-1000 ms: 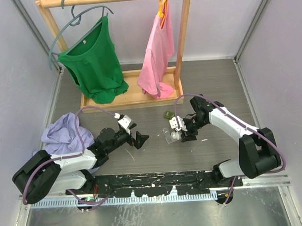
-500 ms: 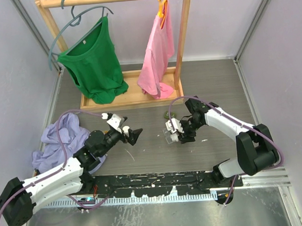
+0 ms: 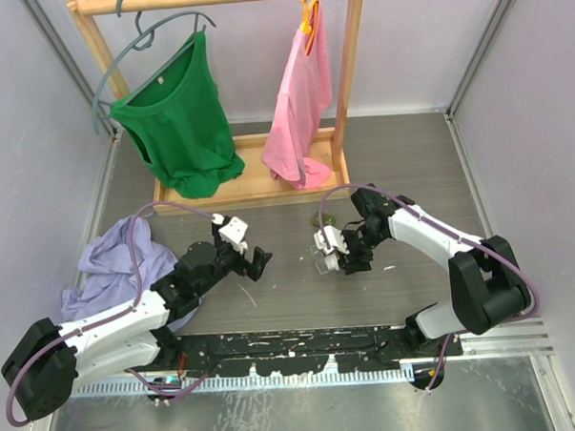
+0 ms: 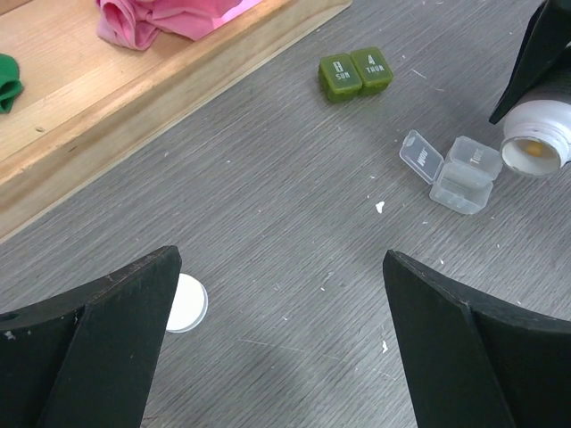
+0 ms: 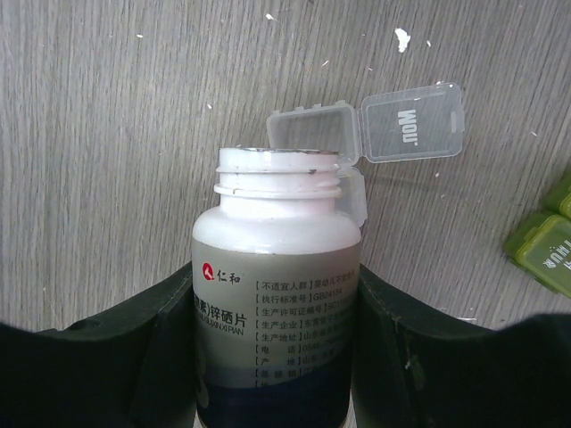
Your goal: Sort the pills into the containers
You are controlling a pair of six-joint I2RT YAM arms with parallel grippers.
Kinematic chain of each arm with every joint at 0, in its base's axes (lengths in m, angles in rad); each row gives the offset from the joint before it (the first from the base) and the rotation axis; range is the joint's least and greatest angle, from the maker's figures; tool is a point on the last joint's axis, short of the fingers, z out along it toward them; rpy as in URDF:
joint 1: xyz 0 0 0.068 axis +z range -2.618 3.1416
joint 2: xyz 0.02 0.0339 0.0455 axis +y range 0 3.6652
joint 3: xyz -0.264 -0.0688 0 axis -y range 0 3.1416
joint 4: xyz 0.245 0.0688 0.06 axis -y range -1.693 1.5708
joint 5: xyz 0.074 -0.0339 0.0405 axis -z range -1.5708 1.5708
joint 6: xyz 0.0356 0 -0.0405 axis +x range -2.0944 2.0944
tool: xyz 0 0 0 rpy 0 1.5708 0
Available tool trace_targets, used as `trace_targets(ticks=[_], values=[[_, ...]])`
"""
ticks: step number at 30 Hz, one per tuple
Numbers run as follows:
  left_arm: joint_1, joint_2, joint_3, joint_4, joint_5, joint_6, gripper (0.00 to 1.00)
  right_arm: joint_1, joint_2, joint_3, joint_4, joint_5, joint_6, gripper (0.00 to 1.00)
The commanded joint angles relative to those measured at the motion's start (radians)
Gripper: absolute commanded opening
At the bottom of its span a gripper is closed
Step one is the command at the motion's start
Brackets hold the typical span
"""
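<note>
My right gripper (image 5: 277,299) is shut on an uncapped white pill bottle (image 5: 275,241) and holds it tipped, with its mouth right at the clear pill box (image 5: 406,125), which has one lid open. In the left wrist view the bottle mouth (image 4: 533,150) shows something yellowish inside and sits just right of the clear box (image 4: 453,174). The dark green pill box (image 4: 355,73) lies closed beyond it and also shows in the right wrist view (image 5: 546,245). My left gripper (image 4: 281,357) is open and empty above bare table, left of the boxes.
The bottle's white cap (image 4: 187,303) lies by my left finger. A wooden clothes rack base (image 4: 134,98) runs along the back, with a green shirt (image 3: 178,115) and a pink shirt (image 3: 302,100). A lavender cloth (image 3: 113,256) lies at the left.
My right gripper has lowered the bottle a little at the clear box. My left arm swung back and then forward again, its gripper staying open.
</note>
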Motion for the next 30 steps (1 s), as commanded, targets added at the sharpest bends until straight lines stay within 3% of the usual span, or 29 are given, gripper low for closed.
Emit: trace_targets(ticks=[1, 15, 30], values=[[-0.004, -0.025, 0.039, 0.019, -0.012, 0.019, 0.98, 0.009, -0.012, 0.031, 0.01, -0.003, 0.017, 0.21], [-0.003, -0.012, 0.055, -0.009, -0.012, 0.028, 0.98, 0.029, -0.008, 0.04, 0.018, 0.047, 0.044, 0.21], [-0.004, -0.016, 0.052, -0.009, -0.01, 0.029, 0.98, 0.098, 0.044, 0.069, 0.052, 0.203, 0.12, 0.21]])
